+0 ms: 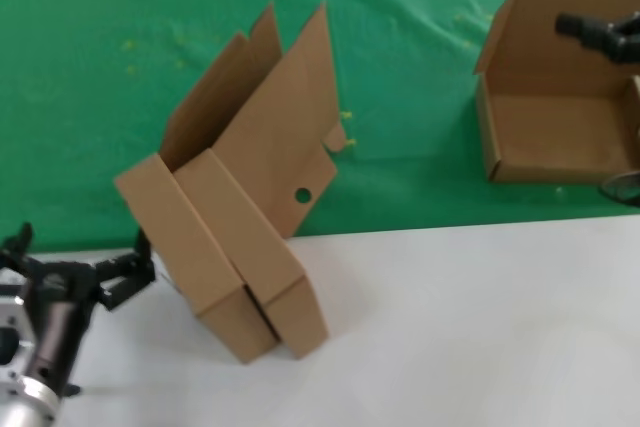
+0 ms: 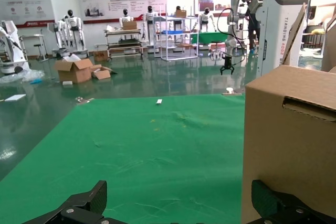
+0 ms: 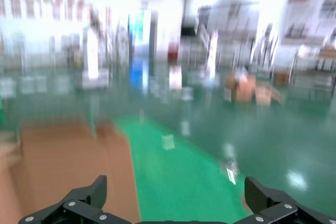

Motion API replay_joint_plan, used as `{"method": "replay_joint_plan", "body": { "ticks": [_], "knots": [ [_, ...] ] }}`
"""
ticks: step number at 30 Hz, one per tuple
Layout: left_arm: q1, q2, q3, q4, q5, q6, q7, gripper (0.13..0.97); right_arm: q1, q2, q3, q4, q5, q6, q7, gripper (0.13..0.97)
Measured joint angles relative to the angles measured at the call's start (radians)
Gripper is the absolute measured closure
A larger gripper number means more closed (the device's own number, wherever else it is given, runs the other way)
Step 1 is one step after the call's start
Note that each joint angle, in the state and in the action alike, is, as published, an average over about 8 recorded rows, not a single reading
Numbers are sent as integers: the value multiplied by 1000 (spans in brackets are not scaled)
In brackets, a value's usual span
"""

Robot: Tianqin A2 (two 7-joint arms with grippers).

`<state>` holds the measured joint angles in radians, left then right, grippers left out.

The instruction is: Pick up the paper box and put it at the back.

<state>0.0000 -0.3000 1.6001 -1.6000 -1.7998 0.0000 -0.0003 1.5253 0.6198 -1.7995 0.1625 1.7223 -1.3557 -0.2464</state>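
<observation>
The left gripper [image 1: 118, 277] sits low at the near left of the white table [image 1: 470, 327], fingers spread wide and holding nothing. Right beside it, toward the middle of the table, stands the paper box [image 1: 235, 247], and that is the relation everything turns on: the box lies to the right of the fingers, close enough that the nearest fingertip looks to be almost at the box's left wall, though whether it touches cannot be told.

The box is tipped, not flat. Its closed body slants down toward the robot, long axis running from far left to near right, with the lid and flaps thrown open and rising up behind it over the green cloth [image 1: 90, 97]. The small round hole shows on the flap facing right. The near end rests on white table; the upper part leans over the cloth's front edge.

From the left wrist view the box [image 2: 289, 140] fills one side as a tall brown wall, with one finger [image 2: 278, 203] just in front of it and the other finger [image 2: 84, 200] well apart over the green cloth [image 2: 147, 150].

The right gripper [image 1: 600, 35] is far off, up at a second box [image 1: 555, 97] on the cloth; in its wrist view its own fingers [image 3: 79, 203] stand wide apart too, empty. The left arm is clearly nearer, so I'd judge this grasp belongs to it.
</observation>
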Motion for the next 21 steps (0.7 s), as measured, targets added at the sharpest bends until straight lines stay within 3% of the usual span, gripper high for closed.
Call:
{"method": "replay_joint_plan", "body": {
  "ticks": [7, 14, 17, 21],
  "knots": [
    [0, 0, 0, 0, 0, 0, 0, 132, -309, -40, 309, 252, 303, -17, 65, 184],
    [0, 0, 0, 0, 0, 0, 0, 132, -631, -293, 608, 553, 501, 136, 7, 138],
    [0, 0, 0, 0, 0, 0, 0, 132, -762, -416, 672, 686, 542, 202, -18, 134],
    [0, 0, 0, 0, 0, 0, 0, 132, -911, -530, 666, 849, 609, 306, -44, 129]
  ]
}}
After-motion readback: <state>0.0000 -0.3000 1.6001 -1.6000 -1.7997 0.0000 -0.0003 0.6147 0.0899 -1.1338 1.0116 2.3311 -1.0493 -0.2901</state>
